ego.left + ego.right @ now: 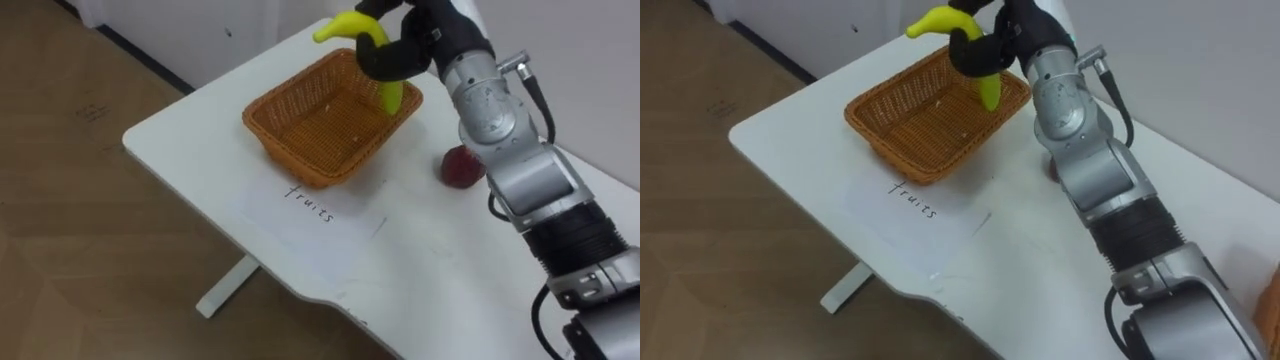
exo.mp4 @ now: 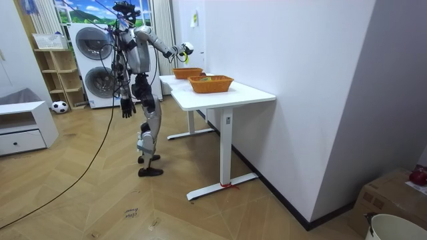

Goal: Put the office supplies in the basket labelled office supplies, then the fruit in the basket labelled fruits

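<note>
Sheet of paper (image 1: 322,218): lies flat on the white table (image 1: 190,140), nearest the robot, with handwriting on it, just in front of the basket.
Right arm: comes in from the lower right and stretches across the table towards the far edge.
Red fruit (image 1: 460,168): sits on the table just beside the right forearm, to the right of the basket and apart from it.
Wicker basket (image 1: 305,172): stands just behind the sheet, set at an angle to the table's edge; nothing can be made out lying on its woven floor.
Right hand (image 1: 415,40): is above the basket's far corner, fingers curled tight round the middle of the banana.
Banana (image 1: 345,27): is held clear of the table; its yellow end points up and to the left, and its greener end hangs down at the basket's far rim. Whether that end touches the wicker cannot be told.
Robot: in the room view it stands on both legs at the table's long side, with washing machines (image 2: 100,53) behind it.
Left hand (image 2: 127,107): hangs at the robot's side, open.
Second basket (image 2: 210,84): stands further along the same table, well apart from the raised hand.
</note>
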You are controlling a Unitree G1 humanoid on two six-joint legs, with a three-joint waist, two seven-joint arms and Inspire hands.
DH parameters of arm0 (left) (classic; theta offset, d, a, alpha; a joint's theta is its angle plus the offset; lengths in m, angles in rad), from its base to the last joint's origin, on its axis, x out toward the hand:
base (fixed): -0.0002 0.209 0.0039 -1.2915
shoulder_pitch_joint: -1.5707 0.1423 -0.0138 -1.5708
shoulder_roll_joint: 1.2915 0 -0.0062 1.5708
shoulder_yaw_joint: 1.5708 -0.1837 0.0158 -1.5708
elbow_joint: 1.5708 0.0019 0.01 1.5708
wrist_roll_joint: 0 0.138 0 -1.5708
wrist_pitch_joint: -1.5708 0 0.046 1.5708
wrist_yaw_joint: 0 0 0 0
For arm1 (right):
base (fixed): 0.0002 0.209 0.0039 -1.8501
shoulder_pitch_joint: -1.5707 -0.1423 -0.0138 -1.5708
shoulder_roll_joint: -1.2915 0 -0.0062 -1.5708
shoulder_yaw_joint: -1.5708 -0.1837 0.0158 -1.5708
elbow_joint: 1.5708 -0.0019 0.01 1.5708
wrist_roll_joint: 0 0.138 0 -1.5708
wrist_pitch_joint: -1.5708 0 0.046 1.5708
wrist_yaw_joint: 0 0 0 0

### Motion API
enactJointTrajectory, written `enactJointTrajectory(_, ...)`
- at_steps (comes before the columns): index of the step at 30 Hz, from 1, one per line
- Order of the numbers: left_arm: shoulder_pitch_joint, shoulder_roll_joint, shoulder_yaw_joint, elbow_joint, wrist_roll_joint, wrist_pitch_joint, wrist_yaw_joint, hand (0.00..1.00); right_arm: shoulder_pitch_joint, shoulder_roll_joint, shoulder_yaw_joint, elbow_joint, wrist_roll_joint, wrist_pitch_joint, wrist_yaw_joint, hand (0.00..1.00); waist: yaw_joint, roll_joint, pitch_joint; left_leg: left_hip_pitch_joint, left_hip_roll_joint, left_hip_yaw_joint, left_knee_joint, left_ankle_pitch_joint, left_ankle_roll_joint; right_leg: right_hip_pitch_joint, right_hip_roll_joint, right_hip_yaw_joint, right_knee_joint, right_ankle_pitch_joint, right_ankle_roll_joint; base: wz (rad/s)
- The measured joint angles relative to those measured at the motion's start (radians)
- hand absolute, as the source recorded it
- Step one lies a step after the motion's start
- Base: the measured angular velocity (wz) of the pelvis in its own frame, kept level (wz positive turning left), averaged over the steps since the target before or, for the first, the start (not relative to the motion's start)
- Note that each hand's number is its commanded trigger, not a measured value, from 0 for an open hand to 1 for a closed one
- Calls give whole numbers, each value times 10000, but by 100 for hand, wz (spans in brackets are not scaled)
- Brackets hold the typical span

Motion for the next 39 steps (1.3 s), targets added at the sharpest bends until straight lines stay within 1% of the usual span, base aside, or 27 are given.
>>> enactJointTrajectory(4, 56, -3, 1, 0, 0, 3, 2, 0, 0, 157, 4, 62, 133, -93, 0, 100, 71, -22, 27, -38, -35, -128, -6, 14, 23, 9, -58, -159, 0, -10, 16, 11)
enactJointTrajectory(6, 79, -4, 1, -2, -1, 3, 1, 0, 0, 161, 7, 62, 272, -108, 0, 100, 99, -7, 41, -27, -52, -132, -8, 36, 57, 6, -103, -171, 0, -24, 39, 6)
enactJointTrajectory(9, 77, 33, 5, -14, -1, 1, 6, 0, 0, 168, 13, 109, 465, -187, 1, 100, 220, 16, 94, -31, -87, -173, -77, 49, 80, -1, -135, -192, -2, -27, 45, 4)
enactJointTrajectory(13, 76, 50, 4, -12, -2, -4, 7, 0, 0, 166, 85, 134, 466, -310, -2, 100, 240, 36, 114, -41, -90, -250, -97, 49, 81, -7, -125, -196, -8, -29, 49, 6)
enactJointTrajectory(15, 72, 50, 4, -13, -1, -15, 7, 0, 0, 166, 159, 151, 484, -368, -18, 100, 240, 44, 119, -44, -92, -305, -107, 49, 81, -7, -119, -212, -9, -39, 64, 9)
enactJointTrajectory(17, 62, 50, 3, -6, -6, -58, 6, 0, -3, 166, 273, 420, 604, -584, -182, 100, 276, 50, 123, -40, -94, -362, -125, 49, 81, -11, -119, -296, -13, -51, 84, 10)
enactJointTrajectory(21, 65, 51, 3, 9, -5, -105, 6, 0, -3, 179, 541, 738, 893, -640, -412, 100, 322, 73, 140, -68, -94, -384, -139, 49, 81, -45, -124, -309, -14, -54, 89, 2)
enactJointTrajectory(24, 64, 51, 4, 20, -5, -117, 5, 0, -3, 179, 656, 786, 909, -652, -520, 100, 305, 62, 131, -88, -105, -384, -125, 50, 81, -58, -146, -399, -13, -54, 89, 0)
enactJointTrajectory(25, 66, 59, 4, 62, -5, -167, 4, 0, -27, 178, 662, 928, 921, -780, -566, 100, 320, 70, 135, -71, -118, -342, -123, 52, 83, -46, -160, -417, -13, -60, 98, 0)
enactJointTrajectory(28, 64, 92, 38, 178, -2, -244, -15, 0, -43, 177, 755, 1073, 938, -839, -648, 100, 342, 49, 121, -58, -159, -310, -127, 53, 85, -51, -212, -229, -11, -113, 182, -5)
enactJointTrajectory(29, 64, 106, 37, 195, -5, -246, -15, 0, -43, 178, 802, 1102, 957, -852, -645, 80, 341, 46, 118, -51, -178, -303, -123, 53, 86, -48, -231, -186, -10, -124, 199, -3)
enactJointTrajectory(30, 61, 120, 38, 194, -5, -255, -15, 0, -43, 178, 805, 1119, 973, -852, -646, 64, 340, 45, 118, -51, -186, -302, -123, 54, 88, -47, -239, -187, -10, -126, 203, 0)
enactJointTrajectory(31, 60, 149, 40, 193, -5, -273, -15, 0, -43, 175, 804, 1133, 1057, -852, -646, 54, 339, 41, 116, -50, -194, -299, -117, 57, 92, -44, -243, -185, -10, -127, 204, 0)
enactJointTrajectory(32, 60, 182, 42, 192, -4, -280, -15, 0, -43, 175, 805, 1133, 1145, -852, -646, 14, 340, 38, 114, -45, -201, -284, -111, 57, 93, -38, -250, -184, -10, -127, 204, 0)
enactJointTrajectory(33, 61, 209, 44, 190, -4, -282, -15, 0, -43, 175, 804, 1133, 1274, -853, -646, 4, 335, 40, 116, -44, -206, -269, -100, 58, 94, -31, -255, -186, -9, -127, 204, 0)
enactJointTrajectory(34, 61, 219, 45, 188, -4, -284, -15, 0, -43, 175, 804, 1133, 1300, -853, -646, 0, 331, 41, 116, -46, -208, -271, -97, 57, 95, -28, -256, -188, -9, -127, 204, 0)
enactJointTrajectory(39, 75, 287, 23, 188, -3, -288, -19, 0, -42, 171, 815, 1160, 1340, -853, -638, 0, 304, 56, 133, -58, -211, -282, -98, 56, 102, 9, -241, -194, 0, -127, 204, 0)
